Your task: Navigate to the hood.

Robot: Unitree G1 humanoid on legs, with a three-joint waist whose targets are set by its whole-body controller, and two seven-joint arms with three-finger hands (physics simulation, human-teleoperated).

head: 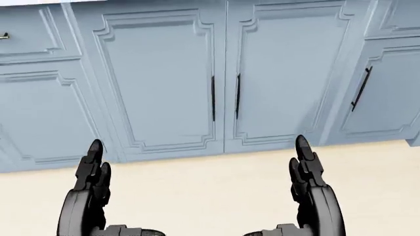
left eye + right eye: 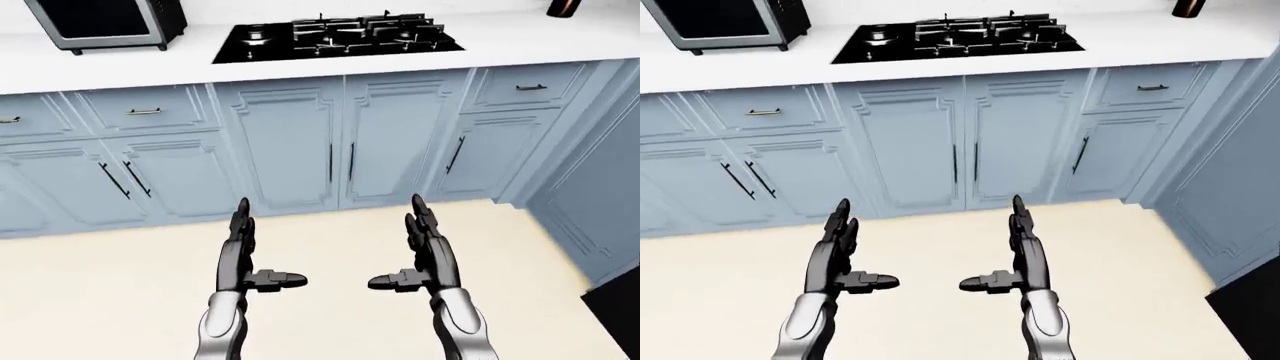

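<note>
The hood itself does not show in any view. A black gas stove sits in the white counter at the top of the left-eye view, above two light blue cabinet doors. My left hand and my right hand are held out low over the cream floor, both open and empty, fingers pointing toward the cabinets, thumbs turned inward. The head view shows the cabinet doors and my two hands' fingers.
A toaster oven stands on the counter at the top left. A dark bottle stands at the top right. A blue cabinet side juts out at the right. Drawers and doors with dark handles line the wall.
</note>
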